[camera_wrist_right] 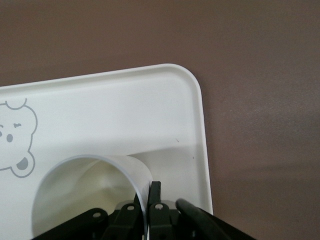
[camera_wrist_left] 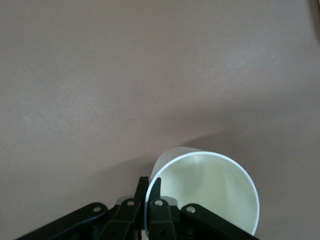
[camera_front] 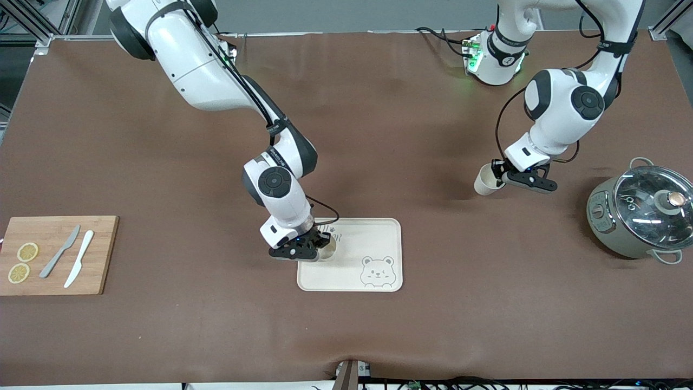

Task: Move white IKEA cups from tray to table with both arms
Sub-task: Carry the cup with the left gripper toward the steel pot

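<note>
Pinching tight on the thin rim of one white cup (camera_wrist_right: pixel 90 185), one finger inside and one outside: right gripper (camera_front: pixel 306 249) low over the bear tray (camera_front: pixel 379 238), at the corner near the right arm's end of the table, cup down in the tray

Squeezing the rim of the other white cup (camera_wrist_left: pixel 210 190) the same way: left gripper (camera_front: pixel 506 174) up in the air over the bare brown table (camera_front: pixel 379 108), cup tipped sideways

Sitting near the left arm's end: grey-green pot (camera_front: pixel 639 214)

Even overhead light, soft shadows under both arms, glare on the pot lid (camera_front: pixel 652 201), wrist views slightly soft.
</note>
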You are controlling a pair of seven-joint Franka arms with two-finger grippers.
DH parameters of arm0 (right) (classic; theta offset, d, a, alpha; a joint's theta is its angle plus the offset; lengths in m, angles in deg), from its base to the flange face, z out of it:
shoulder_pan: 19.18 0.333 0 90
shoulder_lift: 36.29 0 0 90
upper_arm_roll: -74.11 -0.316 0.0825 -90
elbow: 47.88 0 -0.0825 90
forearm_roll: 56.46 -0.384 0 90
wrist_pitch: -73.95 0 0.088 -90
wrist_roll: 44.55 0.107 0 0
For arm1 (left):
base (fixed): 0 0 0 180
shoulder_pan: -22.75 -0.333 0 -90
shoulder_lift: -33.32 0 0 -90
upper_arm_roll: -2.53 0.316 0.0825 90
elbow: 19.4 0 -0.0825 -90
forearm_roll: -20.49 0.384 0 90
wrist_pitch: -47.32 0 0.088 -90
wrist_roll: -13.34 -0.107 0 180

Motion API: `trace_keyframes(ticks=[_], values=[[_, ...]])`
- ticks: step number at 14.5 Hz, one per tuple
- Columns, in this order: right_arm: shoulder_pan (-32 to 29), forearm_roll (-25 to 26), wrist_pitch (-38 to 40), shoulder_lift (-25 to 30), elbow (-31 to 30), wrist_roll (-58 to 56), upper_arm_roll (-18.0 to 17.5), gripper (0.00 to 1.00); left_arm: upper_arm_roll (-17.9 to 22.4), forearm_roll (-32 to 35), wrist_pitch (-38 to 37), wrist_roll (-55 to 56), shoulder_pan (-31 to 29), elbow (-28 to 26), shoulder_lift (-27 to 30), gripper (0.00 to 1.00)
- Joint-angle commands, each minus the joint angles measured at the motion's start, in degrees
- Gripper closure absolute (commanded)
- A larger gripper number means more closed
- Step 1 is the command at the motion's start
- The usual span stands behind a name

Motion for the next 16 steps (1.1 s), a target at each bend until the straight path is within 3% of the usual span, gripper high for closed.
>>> trace_keyframes(ticks=[1,6,8,11,15,16], values=[[0.39,1.01,0.30,-0.11,1.37,1.45,0.18,1.00,-0.24,-1.51,1.74,-2.06,-0.25,0.65,-2.12,1.00],[-0.40,0.48,1.35,1.55,2.07,1.19,0.09,1.00,-0.24,-1.34,6.13,-2.24,-0.16,2.05,-7.13,1.00],[-1.97,0.48,7.47,2.87,3.12,0.84,-0.08,1.00,-0.24,-1.34,7.81,-2.76,-0.16,2.40,-8.80,1.00],[-4.00,0.48,18.21,8.39,4.71,-3.18,-0.18,1.00,-0.24,-1.34,9.13,-3.56,-0.34,2.58,-9.95,1.00],[-9.88,0.48,24.65,19.98,-3.69,-17.85,0.00,1.00,-0.24,-1.16,10.10,-4.17,-0.34,2.58,-10.92,1.00],[-11.20,0.48,24.65,22.71,-6.68,-19.88,0.00,1.00,-0.16,-1.16,10.10,-5.04,-0.34,2.67,-11.01,0.40]])
